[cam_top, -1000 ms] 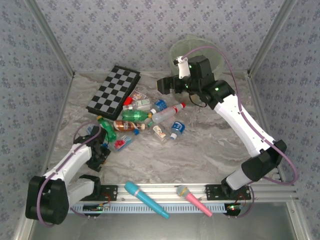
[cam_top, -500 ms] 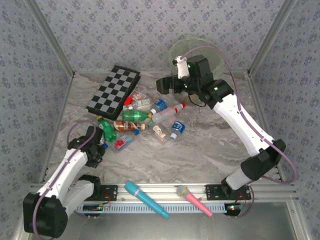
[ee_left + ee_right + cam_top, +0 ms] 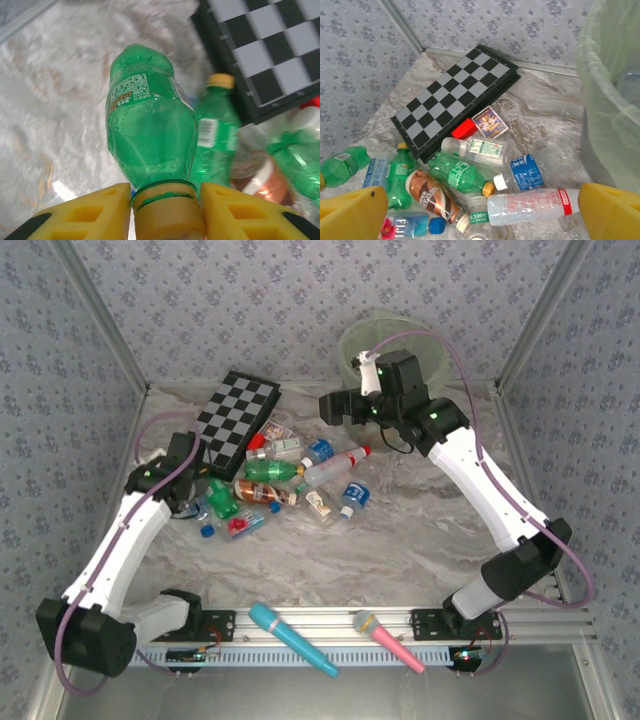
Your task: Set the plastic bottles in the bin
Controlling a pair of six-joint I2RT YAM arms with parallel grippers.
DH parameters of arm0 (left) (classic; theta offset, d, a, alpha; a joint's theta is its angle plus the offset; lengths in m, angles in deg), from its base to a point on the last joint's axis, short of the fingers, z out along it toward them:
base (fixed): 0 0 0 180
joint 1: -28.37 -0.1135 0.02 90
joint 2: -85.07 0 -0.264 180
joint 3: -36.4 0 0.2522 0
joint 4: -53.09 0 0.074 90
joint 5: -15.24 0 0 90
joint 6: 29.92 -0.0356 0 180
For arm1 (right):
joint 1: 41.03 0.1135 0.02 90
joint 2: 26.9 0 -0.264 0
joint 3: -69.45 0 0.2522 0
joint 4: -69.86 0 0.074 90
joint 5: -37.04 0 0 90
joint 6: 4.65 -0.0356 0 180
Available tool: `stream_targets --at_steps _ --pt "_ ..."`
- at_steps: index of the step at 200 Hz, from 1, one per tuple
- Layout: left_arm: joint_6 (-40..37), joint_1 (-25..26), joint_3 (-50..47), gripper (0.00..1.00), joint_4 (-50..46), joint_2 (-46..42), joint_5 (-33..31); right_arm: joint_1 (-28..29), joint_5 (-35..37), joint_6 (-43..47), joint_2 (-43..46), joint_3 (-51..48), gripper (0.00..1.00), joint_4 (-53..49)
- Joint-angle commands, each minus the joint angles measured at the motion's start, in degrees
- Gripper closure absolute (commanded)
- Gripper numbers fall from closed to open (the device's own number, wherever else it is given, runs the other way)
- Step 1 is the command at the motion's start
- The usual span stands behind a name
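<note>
My left gripper (image 3: 167,212) is shut on the neck and tan cap of a green plastic bottle (image 3: 150,125), one yellow finger (image 3: 90,215) on each side. From above, that left gripper (image 3: 186,500) sits at the left edge of the pile of plastic bottles (image 3: 290,475). A second green bottle with a yellow cap (image 3: 215,130) lies just beyond. My right gripper (image 3: 335,405) hangs open above the pile's far side, beside the pale green bin (image 3: 400,340). In the right wrist view the right gripper (image 3: 482,215) looks down on a clear red-banded bottle (image 3: 535,205), a brown one (image 3: 432,195) and the bin (image 3: 610,100).
A folded checkerboard (image 3: 228,420) lies at the far left, touching the pile. A small red block (image 3: 464,128) and a card (image 3: 490,121) rest by its edge. A cyan microphone (image 3: 290,638) and a pink one (image 3: 388,640) lie on the near rail. Patterned walls close three sides.
My left arm has risen and moved a little farther along the pile's left edge, and its jaws have closed on the green bottle. The right arm has barely shifted.
</note>
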Motion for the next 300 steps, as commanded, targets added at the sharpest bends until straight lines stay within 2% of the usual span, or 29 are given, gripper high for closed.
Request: stream_targets --at_steps 1,75,116,157,182,199,250,300 --pt "-4.93 2.48 4.49 0.62 0.15 3.15 -3.71 -0.66 2.75 -1.51 2.81 0.63 0.0 -0.42" --pt "-4.48 4.8 7.86 0.65 2.84 4.66 -1.67 -0.72 3.38 -1.47 3.62 -0.17 0.0 -0.5" --pt "-6.46 7.99 14.82 0.65 3.95 5.74 -1.45 -0.76 3.4 -1.62 3.67 -0.35 0.0 -0.57" --pt "-9.27 10.75 23.07 0.65 9.41 9.24 4.09 -1.24 4.4 -2.1 4.56 -1.2 0.0 -1.25" --pt "-10.03 12.15 28.61 0.65 14.04 12.65 7.19 -2.25 6.95 -2.87 6.57 -3.16 0.01 -0.92" --pt "-10.83 13.23 33.52 0.69 15.66 16.07 8.56 -3.59 7.88 -3.98 8.23 -4.75 0.0 -0.51" --pt "-10.86 14.99 44.41 0.69 20.63 25.62 16.02 -6.7 9.15 -4.34 11.86 -7.0 0.0 -1.05" --pt "-12.06 16.97 57.71 0.7 23.6 33.2 17.25 -9.59 10.48 -4.17 15.12 -8.32 0.0 -2.08"
